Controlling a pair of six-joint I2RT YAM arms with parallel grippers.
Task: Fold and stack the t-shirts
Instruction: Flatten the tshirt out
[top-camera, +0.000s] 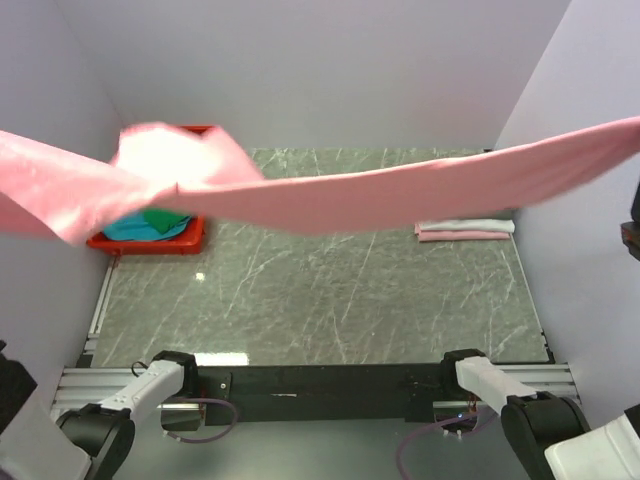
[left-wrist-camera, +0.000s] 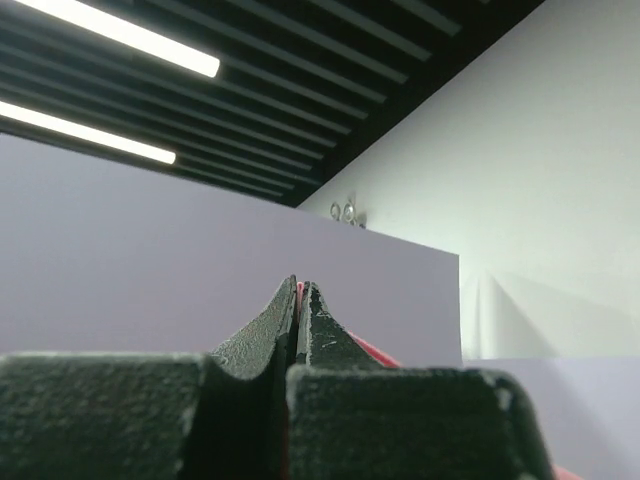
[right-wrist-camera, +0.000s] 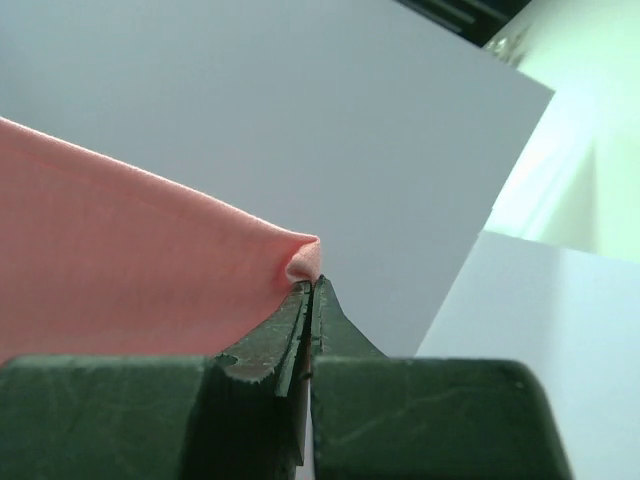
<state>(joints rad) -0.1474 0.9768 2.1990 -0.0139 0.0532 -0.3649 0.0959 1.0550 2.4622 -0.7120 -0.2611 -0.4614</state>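
Note:
A salmon pink t-shirt (top-camera: 380, 195) hangs stretched across the whole top view, high above the table, sagging in the middle. My left gripper (left-wrist-camera: 298, 290) is shut on one end of it; only a thin pink sliver (left-wrist-camera: 297, 292) shows between its pads. My right gripper (right-wrist-camera: 310, 285) is shut on the other end, a pink cloth fold (right-wrist-camera: 150, 270) bulging just above its tips. Both grippers lie outside the top view's frame edges. Two folded shirts (top-camera: 465, 230), pale green on pale pink, lie stacked at the table's right. Teal and green shirts (top-camera: 150, 225) lie in the bin.
A red plastic bin (top-camera: 150, 240) stands at the back left of the dark marbled table (top-camera: 330, 300), partly hidden by the hanging shirt. Pale walls close in the left, back and right sides. The arm bases (top-camera: 170, 385) sit at the near edge.

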